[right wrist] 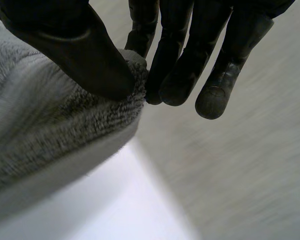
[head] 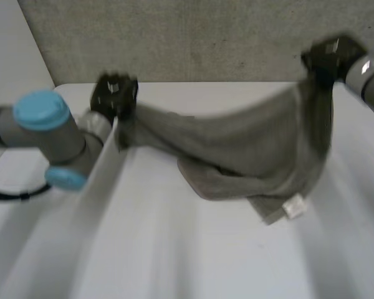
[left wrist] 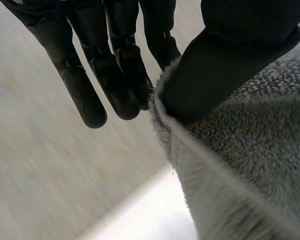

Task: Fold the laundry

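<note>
A grey towel [head: 249,146] hangs stretched between my two hands above the white table [head: 174,249]; its lower part with a white label [head: 294,206] sags onto the table. My left hand [head: 115,94] holds one top corner at the left; in the left wrist view the thumb [left wrist: 225,60] pinches the towel's edge [left wrist: 230,150] against the fingers [left wrist: 115,75]. My right hand [head: 329,56] holds the other top corner, raised higher at the right; in the right wrist view its thumb [right wrist: 80,50] presses the towel corner [right wrist: 65,125] against the fingers [right wrist: 190,60].
A grey wall [head: 193,37] rises behind the table's far edge. My left arm's grey joint with a light-blue cap [head: 42,111] lies over the table's left edge.
</note>
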### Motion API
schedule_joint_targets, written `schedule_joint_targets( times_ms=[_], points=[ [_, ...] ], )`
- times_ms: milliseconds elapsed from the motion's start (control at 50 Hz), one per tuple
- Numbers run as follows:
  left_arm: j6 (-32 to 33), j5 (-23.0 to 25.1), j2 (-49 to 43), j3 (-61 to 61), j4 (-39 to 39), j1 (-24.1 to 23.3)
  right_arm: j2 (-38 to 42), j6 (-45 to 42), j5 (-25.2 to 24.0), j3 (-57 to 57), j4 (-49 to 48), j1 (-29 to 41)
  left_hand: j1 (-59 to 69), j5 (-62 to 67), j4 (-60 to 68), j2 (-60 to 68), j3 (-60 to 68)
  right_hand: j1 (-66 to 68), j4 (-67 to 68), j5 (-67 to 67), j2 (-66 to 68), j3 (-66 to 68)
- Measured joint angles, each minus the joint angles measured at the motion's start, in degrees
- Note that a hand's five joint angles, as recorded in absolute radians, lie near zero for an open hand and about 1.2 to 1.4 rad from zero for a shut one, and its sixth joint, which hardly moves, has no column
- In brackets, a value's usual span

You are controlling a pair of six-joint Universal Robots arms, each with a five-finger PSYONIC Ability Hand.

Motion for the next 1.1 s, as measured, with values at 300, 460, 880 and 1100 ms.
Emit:
schedule_joint_targets(
  times_ms=[300,460,880,1100],
  points=[
    [-3.5,-6.0,-0.3,31.9,0.3,-0.1,-1.3,8.2,5.1,-8.8,-24.9,1.2,0.0,0.0,0.0,0.0,0.0,0.0,0.0,0.3,0.0,0.0],
    [-3.9,-5.9,1.4,12.5,-2.1,0.8,-2.7,7.5,0.8,7.1,-11.6,1.0,0.0,0.0,0.0,0.0,0.0,0.0,0.0,0.3,0.0,0.1],
    [9.1,3.7,13.9,-38.0,-1.4,1.2,-15.4,-0.7,-1.7,54.2,-14.9,-0.2,0.0,0.0,0.0,0.0,0.0,0.0,0.0,0.3,0.0,0.2],
    [10.0,3.1,30.9,-44.7,-3.2,1.7,-32.5,-0.3,-6.2,61.9,-14.7,-6.8,0.0,0.0,0.0,0.0,0.0,0.0,0.0,0.3,0.0,0.2]
  ],
)
